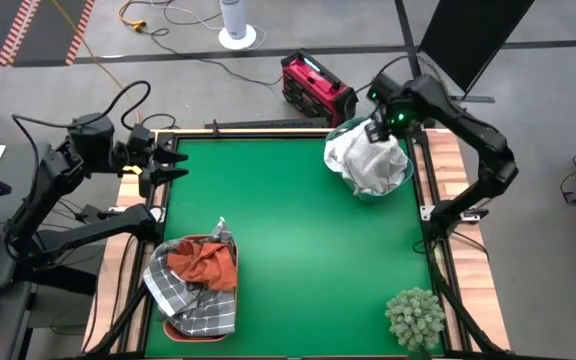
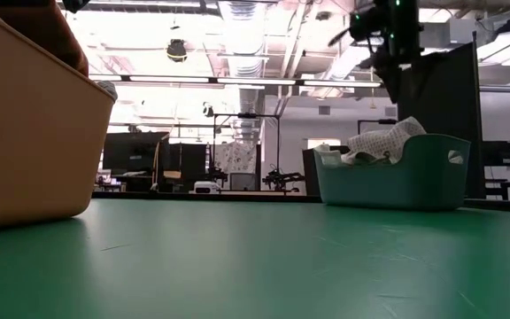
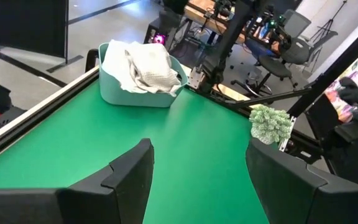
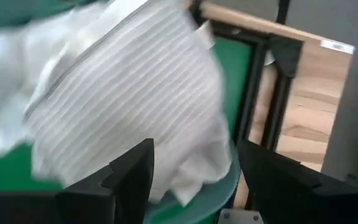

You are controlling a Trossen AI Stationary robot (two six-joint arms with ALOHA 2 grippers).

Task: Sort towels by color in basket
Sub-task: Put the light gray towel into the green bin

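From above, we are seeing the right gripper [image 1: 380,128] hovering over the teal basket [image 1: 400,182] at about two o'clock on the green table [image 1: 298,240], directly above the white towels [image 1: 366,160] piled inside; its fingers are hard to make out here. The left gripper [image 1: 173,160] is waiting at ten o'clock, fingers spread and empty. At seven o'clock a tan basket [image 1: 174,329] is holding a rust-orange towel [image 1: 206,262] and a grey checked towel [image 1: 203,305]. A spiky green plant ball [image 1: 415,317] is sitting at five o'clock.

At table height, we are seeing the right arm only partly, cut off by the frame's top, above the teal basket with a white towel poking over its rim. The tan basket's wall is hiding only part of its contents.

Through the left wrist, the fingers [image 3: 129,171] are standing apart with nothing between them.

Through the right wrist, the fingers [image 4: 132,168] are parted and empty, the blurred white striped towel [image 4: 129,93] lying just beyond them.
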